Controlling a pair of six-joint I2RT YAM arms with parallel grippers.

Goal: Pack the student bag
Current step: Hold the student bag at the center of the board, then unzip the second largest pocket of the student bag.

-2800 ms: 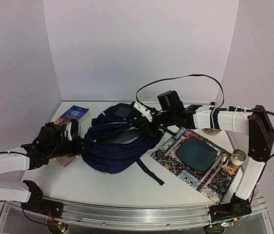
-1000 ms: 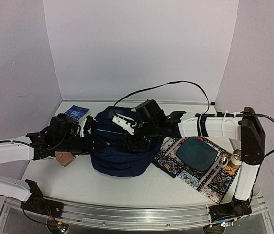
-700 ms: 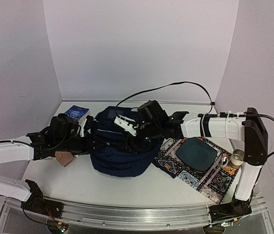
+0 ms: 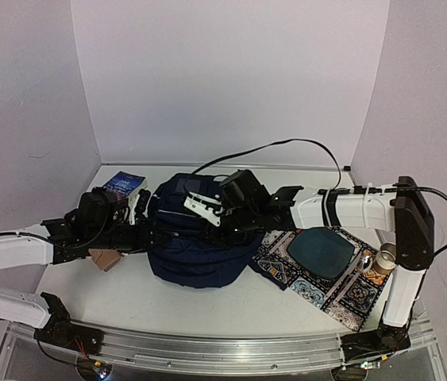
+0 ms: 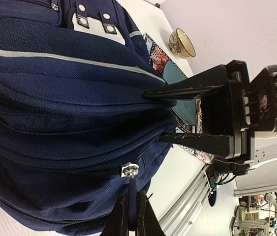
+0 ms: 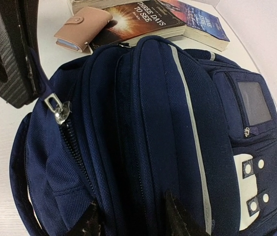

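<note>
- The student bag (image 4: 195, 254) lies mid-table (image 4: 231, 305), between the arms. Both arms cover its top from overhead.
- The left gripper (image 5: 130, 204) is pinched tight on the zip pull (image 5: 130, 171). Its own wrist view cuts off most of its fingers.
- The right gripper (image 6: 131, 219) has its fingers apart astride a ridge of bag fabric. I cannot tell whether they squeeze it.
- The patterned mat (image 4: 318, 278) is partly under the right arm.
- The cup (image 4: 386, 256) is almost wholly in view beside that arm.
- One book (image 6: 143, 17) reads "THREE DAYS TO SEE".
- The blue book (image 6: 200, 22) has the title "JANE EYRE".
- The pink wallet (image 6: 82, 28) shows no readable writing.
</note>
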